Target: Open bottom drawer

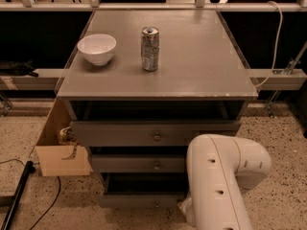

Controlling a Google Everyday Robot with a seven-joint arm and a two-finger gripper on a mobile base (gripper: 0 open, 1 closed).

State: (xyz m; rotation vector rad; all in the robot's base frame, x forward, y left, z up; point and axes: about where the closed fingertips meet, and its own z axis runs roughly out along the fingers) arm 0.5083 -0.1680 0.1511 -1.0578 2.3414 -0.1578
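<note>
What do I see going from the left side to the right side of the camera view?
White bowl → silver can → robot's white arm → white cable. Only a bit of the gripper shows, at the arm's lower left; the arm runs off the picture's bottom edge.

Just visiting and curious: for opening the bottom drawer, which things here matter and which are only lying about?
For the job: narrow grey wooden bottom drawer; white robot arm, its gripper mostly hidden behind it.
Lying about: round white bowl; silver metal can; brown cardboard box.
</note>
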